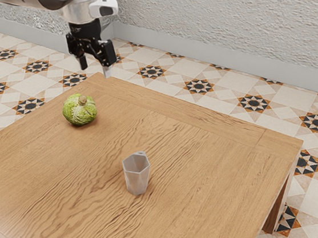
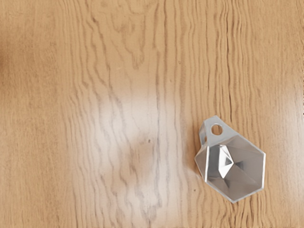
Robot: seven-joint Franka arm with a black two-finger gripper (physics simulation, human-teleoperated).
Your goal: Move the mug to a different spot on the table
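Observation:
A grey faceted mug (image 1: 135, 174) stands upright near the middle of the wooden table (image 1: 198, 175). From above, the mug (image 2: 231, 164) shows a six-sided rim and a small handle with a round hole. My gripper (image 1: 94, 66) hangs high above the table's far edge, toward the exterior view's upper left, well away from the mug. Its two black fingers stand apart with nothing between them.
A green cabbage (image 1: 80, 110) lies on the table toward the exterior view's left, below and in front of my hand. The table's right edge drops to a patterned tile floor (image 1: 312, 188). A grey wall runs along the back.

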